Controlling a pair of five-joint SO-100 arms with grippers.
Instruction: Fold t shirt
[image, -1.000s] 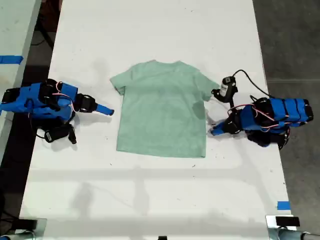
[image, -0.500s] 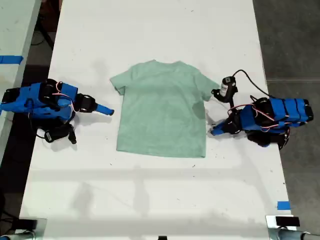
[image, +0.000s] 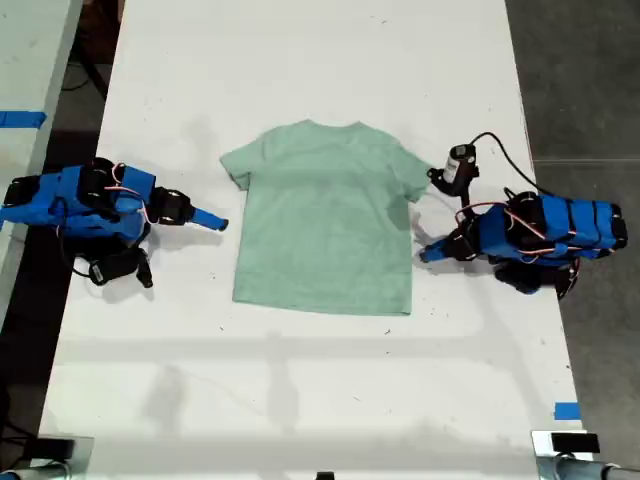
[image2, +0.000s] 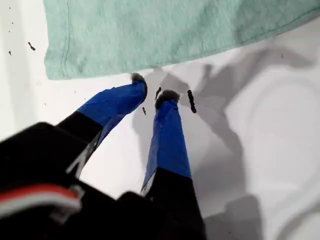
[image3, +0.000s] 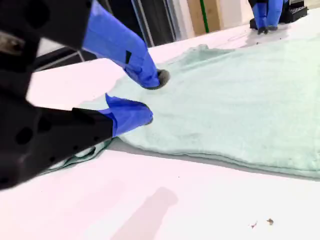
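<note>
The pale mint-green t shirt lies flat and spread out in the middle of the white table, neck toward the exterior view's top. My first gripper is on the arm at the exterior view's right. Its tips rest just off the shirt's side edge. In the first wrist view this gripper is open a little with nothing between the fingers, and the shirt shows a hem corner. My second gripper, at the exterior view's left, stops just short of the other side edge. It stands slightly open beside the shirt.
Each arm carries a small black camera on a looping cable. Blue tape marks the table near the exterior view's lower right corner. A second table with blue tape stands beyond a dark gap at the exterior view's left.
The arm at the exterior view's right shifted its tip slightly up and closer to the shirt's edge, and its camera swung upward. The other arm and the shirt stayed still.
</note>
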